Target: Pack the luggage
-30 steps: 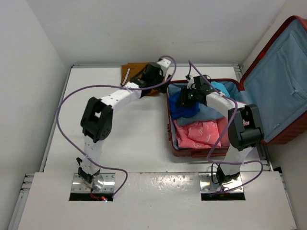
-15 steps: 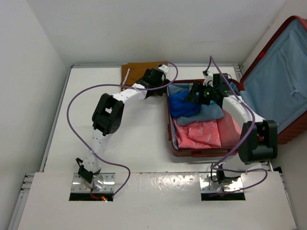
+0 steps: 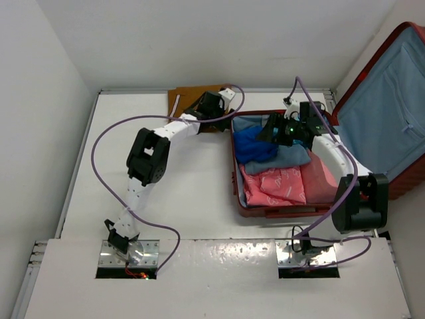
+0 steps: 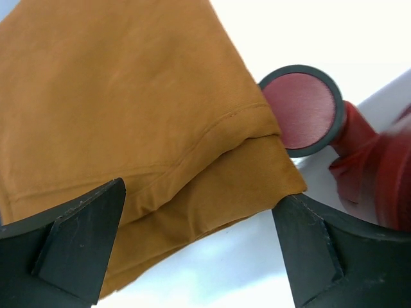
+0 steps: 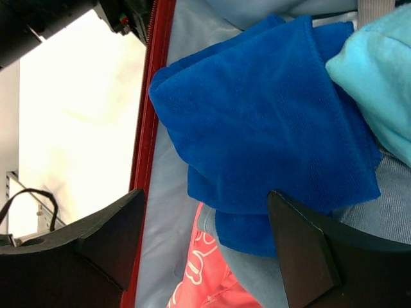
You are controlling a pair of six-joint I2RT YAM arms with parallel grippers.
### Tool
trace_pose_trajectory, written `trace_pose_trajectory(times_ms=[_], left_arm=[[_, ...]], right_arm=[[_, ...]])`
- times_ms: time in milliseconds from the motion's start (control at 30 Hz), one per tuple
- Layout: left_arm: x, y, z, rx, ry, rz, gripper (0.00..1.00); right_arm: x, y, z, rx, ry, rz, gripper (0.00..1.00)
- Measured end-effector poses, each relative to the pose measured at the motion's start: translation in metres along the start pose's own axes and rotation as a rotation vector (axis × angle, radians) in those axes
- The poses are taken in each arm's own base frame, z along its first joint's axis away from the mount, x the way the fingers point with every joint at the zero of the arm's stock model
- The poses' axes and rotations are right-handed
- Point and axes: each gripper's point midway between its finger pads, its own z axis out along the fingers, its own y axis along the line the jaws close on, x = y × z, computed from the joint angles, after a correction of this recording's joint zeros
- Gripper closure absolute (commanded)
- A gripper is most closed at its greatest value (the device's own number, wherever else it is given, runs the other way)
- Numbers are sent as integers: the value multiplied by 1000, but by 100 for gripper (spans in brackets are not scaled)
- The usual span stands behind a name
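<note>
Over the last second our right arm has swung its elbow out toward the near right corner. The right tool [image 5: 204, 206] has drawn back from the middle of the blue towel [image 5: 270, 122] to hang above its edge. Its jaws stand wide with nothing between them, so we judge the towel delivered. It lies bunched in the far left part of the luggage [image 3: 272, 213], on a grey-blue cloth [image 3: 292, 158] and just beyond the pink garment [image 3: 275, 186]. The luggage sits open on the right side of the tabletop [image 3: 166, 179], its lid [image 3: 388, 86] propped up to the right.

Our left arm has meanwhile come down lower, and more of the brown garment [image 4: 128, 96] shows from above than a second ago. The left tool [image 4: 198, 215] hovers over the folded corner of that garment, jaws spread wide and empty. The garment lies on the tabletop at the far edge, just left of the luggage, its corner next to a red wheel [image 4: 302, 110]. Against half a second ago little differs: both arms have only settled slightly. We take the brown garment to be the next piece to go in, and it is not yet gripped
</note>
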Motion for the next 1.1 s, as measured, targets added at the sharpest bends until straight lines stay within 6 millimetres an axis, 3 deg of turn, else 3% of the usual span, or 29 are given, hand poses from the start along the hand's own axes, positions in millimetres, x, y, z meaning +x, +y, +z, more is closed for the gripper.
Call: trace_pose_trajectory(times_ms=[333,700,1100], left_arm=[[3,-8,1,102,-31,23,4],[46,-31,-25,179,40,103,0],[20,-21,-16,51,-203,212,0]], right_arm=[[2,-4,-4,-3,12,23,23],[3,-7,-7,-3,20,44,23],[5,-8,-4,-7,32,58,22]])
